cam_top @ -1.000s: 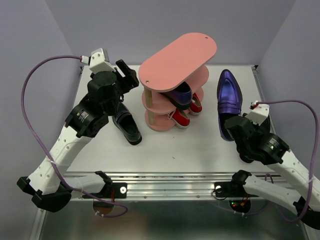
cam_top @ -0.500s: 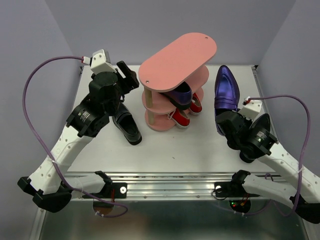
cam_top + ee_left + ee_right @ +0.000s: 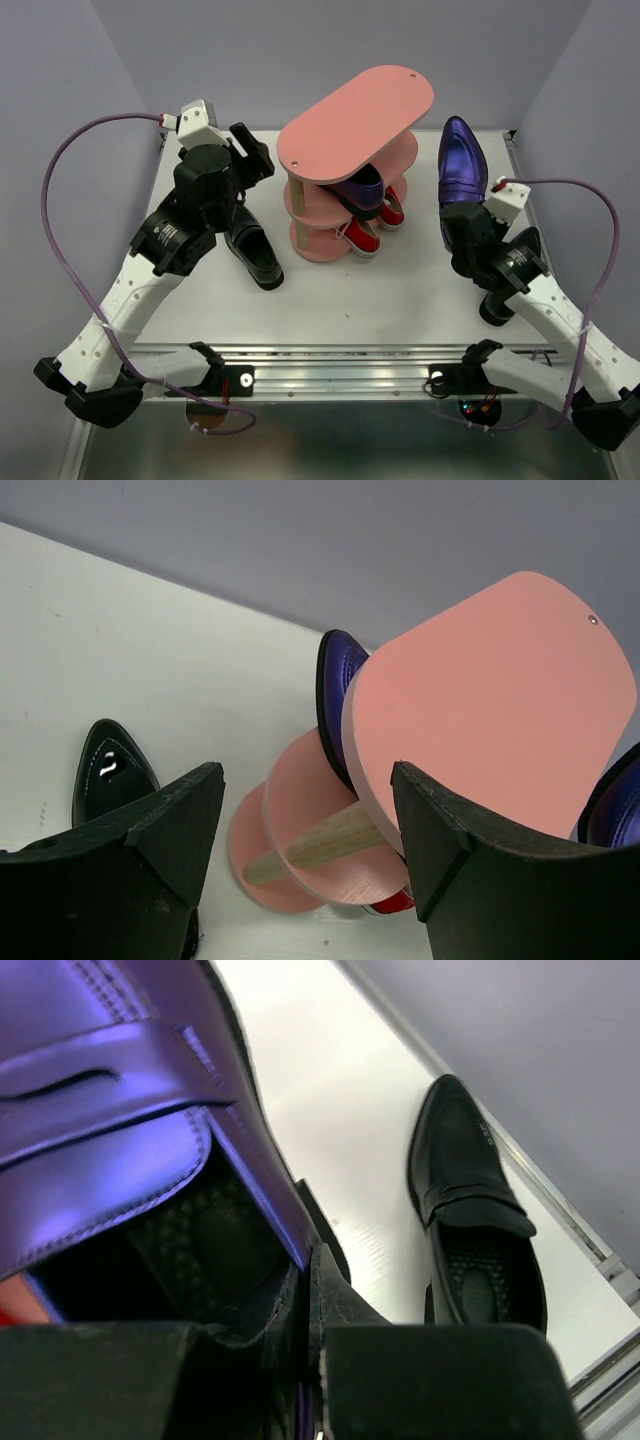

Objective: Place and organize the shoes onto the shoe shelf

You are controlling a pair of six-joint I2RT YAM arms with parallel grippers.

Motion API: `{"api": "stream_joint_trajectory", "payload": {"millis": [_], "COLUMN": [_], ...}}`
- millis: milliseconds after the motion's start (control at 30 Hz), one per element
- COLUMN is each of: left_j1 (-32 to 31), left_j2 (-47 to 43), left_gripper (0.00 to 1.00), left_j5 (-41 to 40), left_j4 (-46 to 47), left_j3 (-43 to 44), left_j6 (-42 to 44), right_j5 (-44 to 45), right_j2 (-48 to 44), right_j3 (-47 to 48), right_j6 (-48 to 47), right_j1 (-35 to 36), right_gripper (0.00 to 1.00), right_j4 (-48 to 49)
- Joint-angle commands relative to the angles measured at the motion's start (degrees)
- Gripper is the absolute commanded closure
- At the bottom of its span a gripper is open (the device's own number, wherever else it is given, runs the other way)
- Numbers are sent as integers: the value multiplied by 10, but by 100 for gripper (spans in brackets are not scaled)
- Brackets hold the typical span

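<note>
Shoes sit in 3 places. On the pink 3-tier shoe shelf (image 3: 355, 105), mid-table (image 3: 400, 290), a glossy purple loafer (image 3: 360, 188) lies on the middle board. Below it show 2 red sneakers (image 3: 362, 237), apparently on the lowest board, though the top board hides much of them. The second purple loafer (image 3: 462, 165) is just right of the shelf, toe toward the back wall. Its side rim is pinched by the right gripper (image 3: 463, 230), whose fingers the wrist view shows clamped on that rim. The right black loafer (image 3: 475, 1230) lies on the table beside that arm, near the right edge. The left black loafer (image 3: 255, 255) lies left of the shelf, partly under the left arm. The left gripper (image 3: 250, 152) hovers above it beside the shelf's top board, fingers spread with nothing between them.
</note>
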Motion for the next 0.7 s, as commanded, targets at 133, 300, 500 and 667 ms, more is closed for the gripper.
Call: {"api": "stream_joint_trajectory", "payload": {"millis": [133, 300, 500, 667], "left_j1": [9, 12, 17, 19], "left_j2": [-24, -28, -27, -26], "left_gripper": [21, 21, 21, 21], "left_j5": [-10, -15, -11, -4], "left_j4": [10, 7, 10, 14], "left_j3": [-3, -7, -16, -18], "left_j6": [19, 21, 22, 23], "right_j5": [-201, -264, -343, -384], "right_j2": [29, 80, 111, 117], "right_j3": [-5, 47, 99, 124], "right_j6": [-97, -139, -174, -181], "right_j1": [-213, -232, -255, -255], "right_gripper": [99, 99, 99, 99], "right_j4": [228, 232, 219, 201]}}
